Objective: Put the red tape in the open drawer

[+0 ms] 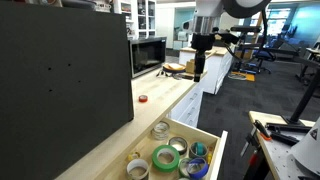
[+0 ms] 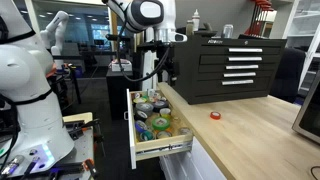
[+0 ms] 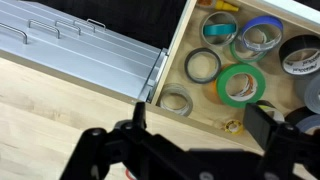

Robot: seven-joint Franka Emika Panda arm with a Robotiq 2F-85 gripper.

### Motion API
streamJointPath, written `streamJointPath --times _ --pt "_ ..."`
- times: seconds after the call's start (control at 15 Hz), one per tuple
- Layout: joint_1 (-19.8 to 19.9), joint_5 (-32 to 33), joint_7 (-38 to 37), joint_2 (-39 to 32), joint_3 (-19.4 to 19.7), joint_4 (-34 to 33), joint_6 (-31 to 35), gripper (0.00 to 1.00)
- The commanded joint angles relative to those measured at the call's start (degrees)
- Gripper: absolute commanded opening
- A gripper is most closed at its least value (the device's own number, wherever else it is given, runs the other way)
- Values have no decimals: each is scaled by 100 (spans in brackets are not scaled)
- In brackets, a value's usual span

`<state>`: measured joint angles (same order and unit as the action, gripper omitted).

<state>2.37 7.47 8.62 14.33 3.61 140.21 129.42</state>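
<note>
Approach step: the gripper (image 1: pixel 199 74) hangs over the open drawer (image 2: pixel 165 147), fingers (image 3: pixel 262 125) spread and empty; next it must reach the red tape (image 1: pixel 142 98) on the counter (image 1: pixel 110 135)

An exterior view sits low and close at the near end of the wooden tabletop (image 1: pixel 150 108), looking along it over the open drawer (image 1: pixel 221 150) toward the arm (image 1: pixel 205 40) close by. An exterior view from the side stands farther back and faces across the drawer (image 2: pixel 163 148) to a black cabinet (image 2: pixel 230 65). The wrist view looks steeply down from close above the tool (image 3: pixel 200 128), sharing the drawer's corner and the tabletop's edge with both.
</note>
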Motion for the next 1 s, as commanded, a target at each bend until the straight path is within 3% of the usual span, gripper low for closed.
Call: streamJointPath --times 0.0,0.53,0.93 --pt "8 -5 2 0 -9 -7 -11 100" --pt "48 72 20 -181 21 -62 19 100" --pt "38 50 278 -1017 67 -551 130 100"
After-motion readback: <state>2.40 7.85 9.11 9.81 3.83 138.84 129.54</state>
